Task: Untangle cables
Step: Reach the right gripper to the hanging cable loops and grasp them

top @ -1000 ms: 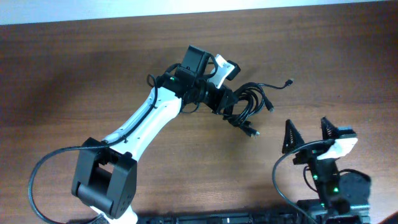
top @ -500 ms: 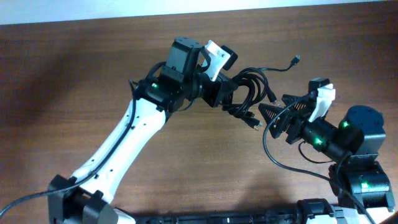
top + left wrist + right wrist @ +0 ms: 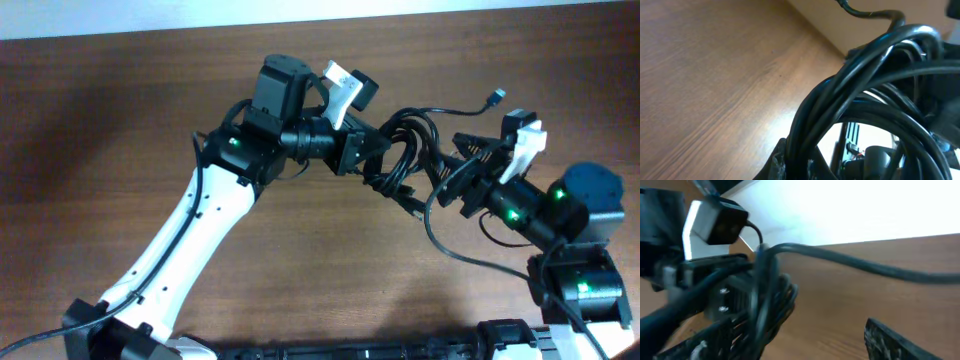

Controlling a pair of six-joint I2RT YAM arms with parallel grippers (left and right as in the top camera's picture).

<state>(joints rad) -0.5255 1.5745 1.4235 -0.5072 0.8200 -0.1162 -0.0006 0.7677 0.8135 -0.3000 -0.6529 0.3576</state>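
Several thin black flexible cables (image 3: 405, 150), knotted into one looped bundle, hang above the surface between the two arms. The black left gripper (image 3: 368, 158) pinches them at their left side, closed around a thick sheaf of strands. The black right gripper (image 3: 458, 168) sits just beside the bundle's right side. Its triangular fingers are spread wide and strands of the bundle are already between them.

The likeliest trouble is that the right gripper closes on several strands at once. Pulling away would then cinch the knot tighter instead of freeing a loop. One loose strand ending in a small plug (image 3: 495, 97) trails toward the right arm and could snag on the wrist. That arm's own thicker black wire (image 3: 440, 235) curls just below the bundle and might get caught up too. The left gripper's hold spans many smooth cords, so a sharp tug could slide some out and drop the whole tangle.

Beneath it all lies a brown wood-grain surface (image 3: 120, 120), matte with a soft sheen. Beyond its far edge runs a pale band of floor or wall (image 3: 300, 8). The right wrist view shows only washed-out white there, so no detail of the room can be made out.
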